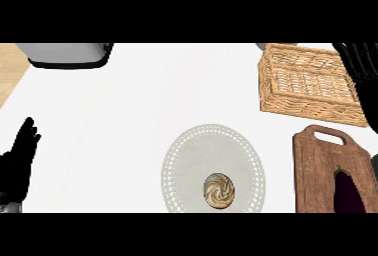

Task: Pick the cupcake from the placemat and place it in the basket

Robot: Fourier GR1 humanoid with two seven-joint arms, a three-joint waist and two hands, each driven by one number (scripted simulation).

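Head view: cupcake (219, 190) seemingly far from L fingers (28, 137).

A kitchen: white counter (133, 100), wooden cutting board (314, 170) (aubergine (348, 192) atop), wicker basket (310, 111).

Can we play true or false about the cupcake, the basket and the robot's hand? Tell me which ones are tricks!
1. The cupcake sits on the round placemat. True.
2. The cupcake is already inside the basket. False: it is on the placemat, and no cupcake shows in the basket.
3. The left hand is holding the cupcake. False: it is open at the view's left edge, fingers up, apart from the cupcake.
4. A wooden cutting board lies to the right of the placemat. True.
5. The basket stands on the cutting board. False: it stands on the counter, beyond the board's handle end.
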